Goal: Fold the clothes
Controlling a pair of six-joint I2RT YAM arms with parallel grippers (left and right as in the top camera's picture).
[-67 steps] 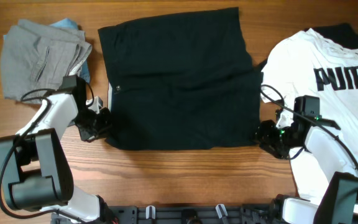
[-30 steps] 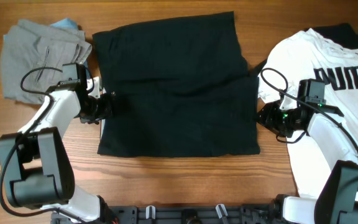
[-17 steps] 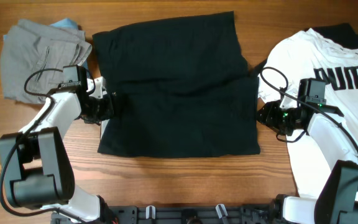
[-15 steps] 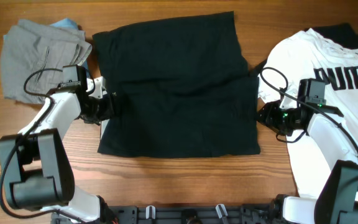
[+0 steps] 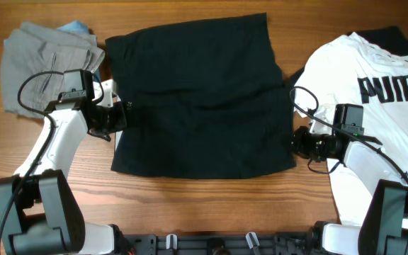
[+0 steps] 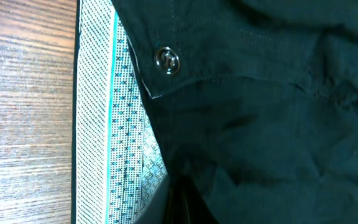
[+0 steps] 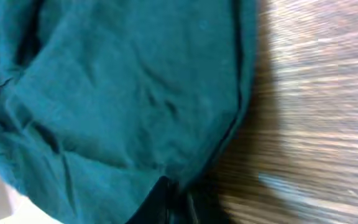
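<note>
The left fingers pinched closed; the right fingers likewise.

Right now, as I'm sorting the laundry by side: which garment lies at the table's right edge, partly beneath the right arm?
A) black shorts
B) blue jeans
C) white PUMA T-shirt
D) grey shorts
C: the white PUMA T-shirt lies at the right edge, while the grey shorts sit far left and the black shorts lie in the middle.

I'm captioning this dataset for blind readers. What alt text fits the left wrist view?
Close-up of black shorts with a metal snap button near the waist, their pale dotted inner waistband with a teal stripe exposed beside it. Wooden table fills the left edge.
</note>
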